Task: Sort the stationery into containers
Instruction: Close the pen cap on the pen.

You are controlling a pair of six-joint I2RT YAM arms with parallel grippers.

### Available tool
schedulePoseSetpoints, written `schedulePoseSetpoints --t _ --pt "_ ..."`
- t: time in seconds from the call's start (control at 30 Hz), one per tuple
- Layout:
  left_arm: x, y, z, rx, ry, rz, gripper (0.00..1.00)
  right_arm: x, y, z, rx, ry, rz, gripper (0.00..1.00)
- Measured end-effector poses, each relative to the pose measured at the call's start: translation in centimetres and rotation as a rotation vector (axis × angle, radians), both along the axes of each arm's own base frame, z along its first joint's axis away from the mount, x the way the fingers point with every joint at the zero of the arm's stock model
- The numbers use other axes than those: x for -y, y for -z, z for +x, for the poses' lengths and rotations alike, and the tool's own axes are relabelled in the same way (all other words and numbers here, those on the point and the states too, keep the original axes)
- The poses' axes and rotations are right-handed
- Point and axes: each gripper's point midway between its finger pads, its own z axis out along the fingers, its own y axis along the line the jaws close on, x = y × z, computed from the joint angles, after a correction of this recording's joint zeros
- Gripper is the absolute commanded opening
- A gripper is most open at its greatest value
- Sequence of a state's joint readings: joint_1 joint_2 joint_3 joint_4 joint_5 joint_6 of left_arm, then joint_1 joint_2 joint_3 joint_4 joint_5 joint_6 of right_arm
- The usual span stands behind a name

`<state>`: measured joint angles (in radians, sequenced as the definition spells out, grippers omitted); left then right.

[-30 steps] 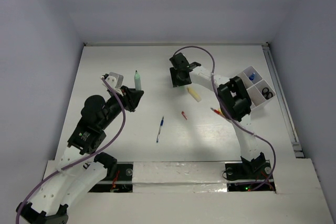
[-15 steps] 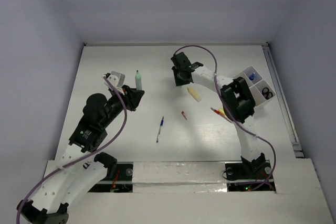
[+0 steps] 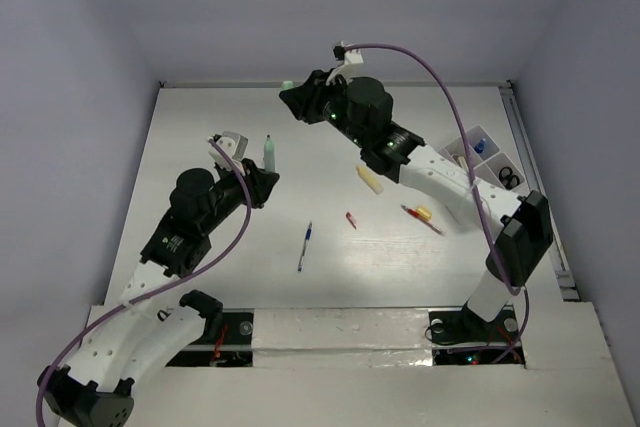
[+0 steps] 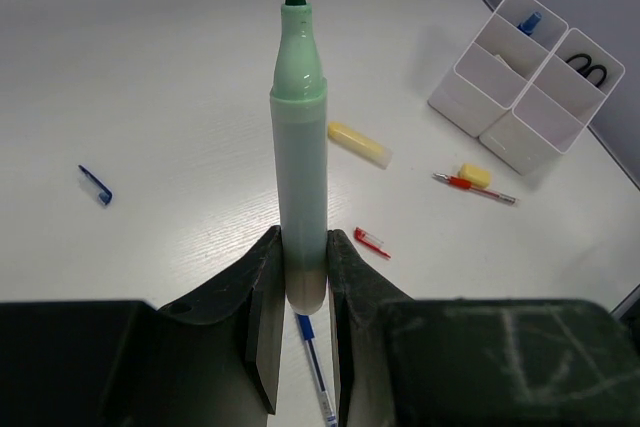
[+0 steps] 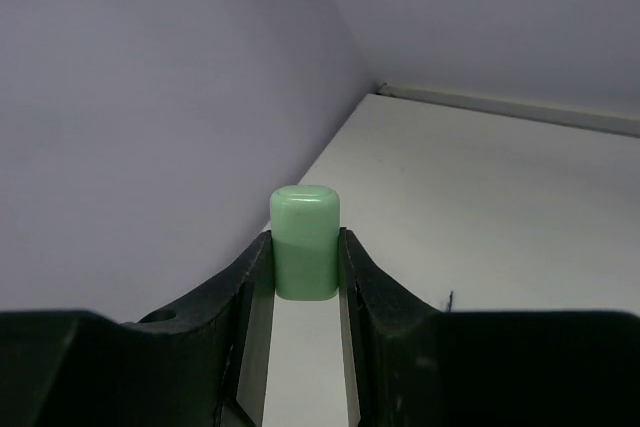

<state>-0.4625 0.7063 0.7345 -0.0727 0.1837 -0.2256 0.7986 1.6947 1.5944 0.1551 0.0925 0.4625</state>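
Two halves of one thing are off the table [image 4: 170,77]. The left gripper [image 4: 303,247] pinches the mint green marker [image 4: 300,127] by its blunt end, so the body stands straight out of the jaws with the dark bare tip leading. The right gripper [image 5: 304,269] is pressed onto the mint green cap [image 5: 304,215], rounded end outward, and its mouth is hidden from us. We judge the coming move to be capping the marker. From above, the marker's long axis runs from the arm bases toward the far edge. The cap hangs further along that line, a little to the right and near the back wall, well apart from the tip. The white tray [image 4: 462,97] sits at the right edge, nearer the right arm. We count four compartments in it, with one pair of black scissors [image 4: 585,69] in one and one blue piece [image 4: 529,22] in another. Loose on the table we count:
- one pale yellow marker [image 4: 359,144]
- one blue-white pen [image 4: 315,367]
- one red pencil [image 4: 475,188]
- one small yellow block [image 4: 474,175] just beside the pencil
- one short red bit [image 4: 371,242]
- one small blue clip [image 4: 96,185]
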Motion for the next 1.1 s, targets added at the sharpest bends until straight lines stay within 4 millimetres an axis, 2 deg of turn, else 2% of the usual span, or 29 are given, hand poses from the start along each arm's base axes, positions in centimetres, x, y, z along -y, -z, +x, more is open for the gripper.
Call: schedulePoseSetpoints --t 0.2,0.4,0.53,0.77,1.1 --pt "0.0 0.1 0.1 -0.004 -0.002 0.002 0.0 -2.0 0.3 -1.1 -0.01 -0.064 0.034 0.0" --pt "-0.3 0.1 0.3 -0.005 -0.013 0.002 0.0 -4.1 0.2 -3.6 -0.016 -0.141 0.05 0.0" --pt "-0.3 0.1 0.3 -0.004 -0.016 0.003 0.0 -5.2 1.1 -4.8 -0.026 -0.177 0.052 0.0" --pt "-0.6 0.2 0.4 -0.005 -0.03 0.005 0.0 -5.9 3.2 -5.8 -0.058 -0.197 0.034 0.0" --pt "-0.7 0.3 0.5 -0.011 -0.032 0.007 0.0 -5.8 3.1 -5.7 -0.05 -0.186 0.054 0.0"
